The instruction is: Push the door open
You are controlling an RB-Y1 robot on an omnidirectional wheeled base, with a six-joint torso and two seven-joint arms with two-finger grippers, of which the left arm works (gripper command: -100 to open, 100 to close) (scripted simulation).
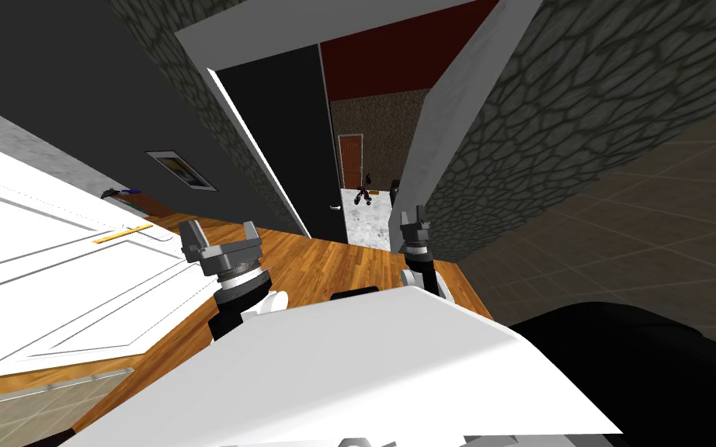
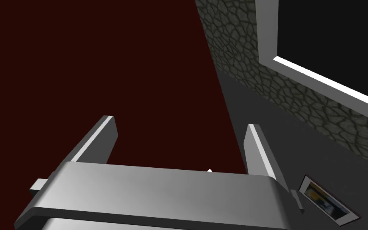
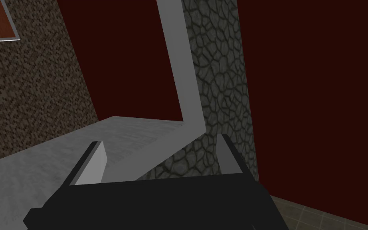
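A wood plank floor (image 1: 325, 260) lies under the left end effector (image 1: 220, 231) and right end effector (image 1: 415, 217). Beside the right one rises a cobble-patterned stone wall (image 1: 582, 116). Beyond the left one, a dark grey wall (image 1: 77, 93) carries a framed picture (image 1: 182, 169). Ahead between them are a pale speckled floor (image 1: 368, 225) and a dark red ceiling (image 1: 403, 54).

The door (image 1: 286, 147) stood at twelve o'clock, its opening (image 1: 366, 147) just right of it. The left gripper (image 1: 220, 233) sat at eleven o'clock, the right gripper (image 1: 413, 217) at one, near the wall (image 1: 582, 116).

Wood floor (image 1: 325, 264), stone-patterned wall (image 1: 582, 116), 1 framed picture (image 1: 182, 169) on dark wall (image 1: 53, 70), 1 far red door (image 1: 350, 159).
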